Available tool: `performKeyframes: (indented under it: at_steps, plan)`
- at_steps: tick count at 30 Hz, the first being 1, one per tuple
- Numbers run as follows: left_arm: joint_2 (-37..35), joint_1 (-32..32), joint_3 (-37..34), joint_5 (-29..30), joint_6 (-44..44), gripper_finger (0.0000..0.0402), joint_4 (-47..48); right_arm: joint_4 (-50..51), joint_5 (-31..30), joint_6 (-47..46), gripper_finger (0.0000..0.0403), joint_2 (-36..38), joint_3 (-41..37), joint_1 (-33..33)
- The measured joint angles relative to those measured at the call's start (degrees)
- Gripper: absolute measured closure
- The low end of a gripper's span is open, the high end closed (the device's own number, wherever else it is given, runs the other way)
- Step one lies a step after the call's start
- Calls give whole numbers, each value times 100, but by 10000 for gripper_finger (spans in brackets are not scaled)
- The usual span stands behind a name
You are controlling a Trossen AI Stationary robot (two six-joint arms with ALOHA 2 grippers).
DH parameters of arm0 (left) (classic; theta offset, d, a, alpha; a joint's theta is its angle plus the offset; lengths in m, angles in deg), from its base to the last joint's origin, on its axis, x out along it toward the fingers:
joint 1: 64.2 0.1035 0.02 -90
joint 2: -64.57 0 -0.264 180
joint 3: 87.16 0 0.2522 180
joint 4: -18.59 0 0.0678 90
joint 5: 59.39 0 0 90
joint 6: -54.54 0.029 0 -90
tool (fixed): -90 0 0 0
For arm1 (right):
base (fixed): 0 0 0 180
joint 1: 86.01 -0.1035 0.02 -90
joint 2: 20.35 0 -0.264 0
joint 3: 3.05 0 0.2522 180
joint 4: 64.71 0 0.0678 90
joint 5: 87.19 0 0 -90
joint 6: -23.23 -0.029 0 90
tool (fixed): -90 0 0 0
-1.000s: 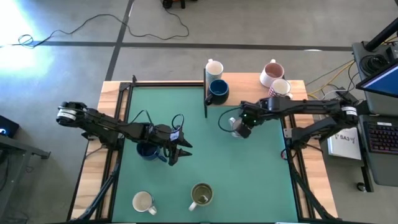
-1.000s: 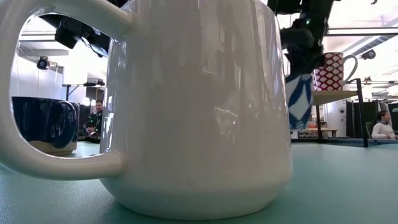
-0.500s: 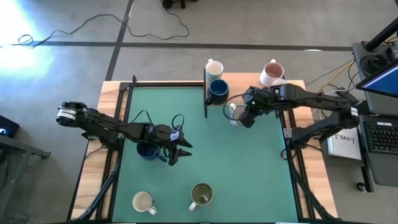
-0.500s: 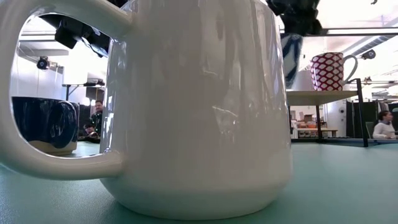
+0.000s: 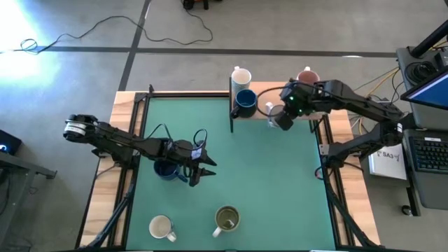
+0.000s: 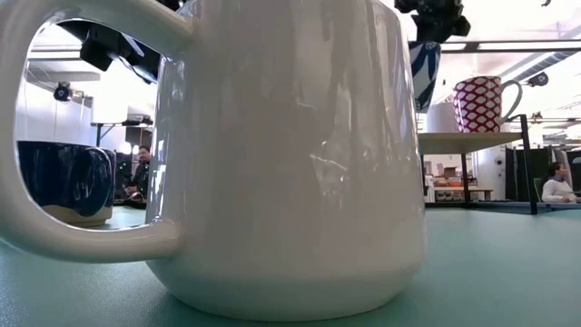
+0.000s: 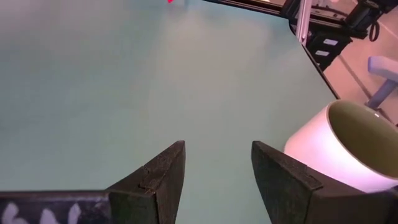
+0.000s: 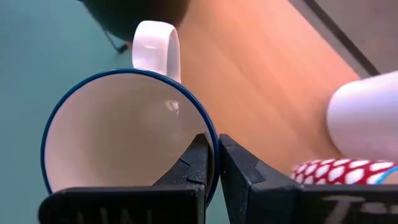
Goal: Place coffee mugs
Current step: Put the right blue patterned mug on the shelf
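Clearly the right end effector (image 8: 211,158) is pinched on the rim of a blue-rimmed mug (image 8: 124,130), one finger inside and one outside, so the mug hangs with its handle turned away from the fingers. It is carried over the wooden shelf (image 5: 262,89) at the desk's far edge, just beside the navy mug (image 5: 245,101), the white mug (image 5: 241,75) and the pink-lined mug (image 5: 306,77) standing there, probably to join them. The left end effector (image 5: 197,174) waits low over the green desk (image 5: 280,182) with fingers apart, near another navy mug (image 5: 165,170). Two more mugs, white (image 5: 161,227) and olive (image 5: 227,218), stand at the near edge, likely awaiting their turn.
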Motion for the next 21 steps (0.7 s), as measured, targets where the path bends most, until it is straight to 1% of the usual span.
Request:
performKeyframes:
  at_steps: [11,16,21]
  plan:
    - [0,31,0,0,396,233,-173,-44,13,914,390,-427,13,1039]
    - [0,140,0,0,449,233,-223,-187,203,1204,390,-594,28,1425]
    - [0,224,0,-2,454,233,-221,-688,476,1413,390,-648,27,1802]
